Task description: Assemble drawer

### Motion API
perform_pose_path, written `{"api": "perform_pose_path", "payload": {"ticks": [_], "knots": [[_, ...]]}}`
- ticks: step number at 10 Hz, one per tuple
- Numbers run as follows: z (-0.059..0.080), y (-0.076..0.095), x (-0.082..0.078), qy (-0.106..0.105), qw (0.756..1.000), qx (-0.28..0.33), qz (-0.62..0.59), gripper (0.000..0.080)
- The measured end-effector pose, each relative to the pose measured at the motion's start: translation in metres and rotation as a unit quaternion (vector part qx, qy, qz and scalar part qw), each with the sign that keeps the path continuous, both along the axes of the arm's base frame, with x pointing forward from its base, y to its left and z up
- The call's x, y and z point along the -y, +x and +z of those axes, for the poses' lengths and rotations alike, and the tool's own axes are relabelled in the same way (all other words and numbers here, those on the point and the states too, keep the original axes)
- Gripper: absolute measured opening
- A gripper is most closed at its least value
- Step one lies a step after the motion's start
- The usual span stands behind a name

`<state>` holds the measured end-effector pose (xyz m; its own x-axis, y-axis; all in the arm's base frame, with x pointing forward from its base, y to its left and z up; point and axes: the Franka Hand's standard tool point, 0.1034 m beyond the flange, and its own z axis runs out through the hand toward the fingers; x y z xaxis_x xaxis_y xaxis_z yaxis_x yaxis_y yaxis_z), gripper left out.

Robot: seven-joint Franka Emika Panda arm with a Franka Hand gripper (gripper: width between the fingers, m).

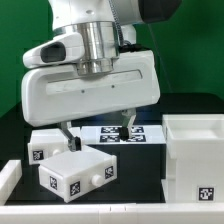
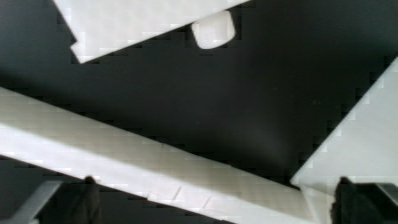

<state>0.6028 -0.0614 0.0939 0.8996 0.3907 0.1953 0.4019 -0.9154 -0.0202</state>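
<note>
A small white drawer tray (image 1: 75, 178) with tags and a round knob lies tilted at the front centre. A second small tray (image 1: 42, 145) sits behind it towards the exterior view's left. The large open-topped casing (image 1: 195, 150) stands at the exterior view's right. My gripper (image 1: 95, 130) hangs open and empty above the trays, its fingers wide apart. In the wrist view my gripper (image 2: 222, 205) straddles the long white front rail (image 2: 125, 155) without touching it. A tray edge (image 2: 134, 25) with its knob (image 2: 214, 32) lies further off.
The marker board (image 1: 110, 136) lies flat behind the trays, further back than my gripper. A white rail (image 1: 10, 178) runs along the front left and the front edge (image 1: 100, 213). Another white piece (image 2: 365, 120) shows at the wrist view's edge. The table is black.
</note>
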Motion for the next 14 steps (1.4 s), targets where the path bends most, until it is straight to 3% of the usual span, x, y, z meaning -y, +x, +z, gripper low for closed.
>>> {"api": "perform_pose_path", "payload": {"ticks": [2, 5, 8, 10, 14], "knots": [[-0.004, -0.001, 0.003, -0.001, 1.0, -0.003, 0.003, 0.0649], [-0.025, -0.008, 0.007, -0.011, 0.999, -0.002, 0.048, 0.0649], [-0.024, -0.007, 0.007, -0.011, 0.999, -0.002, 0.048, 0.0649], [-0.035, -0.007, 0.011, -0.025, 0.995, 0.006, 0.091, 0.0649], [-0.031, -0.007, 0.001, 0.006, 1.0, -0.029, -0.004, 0.0649]]}}
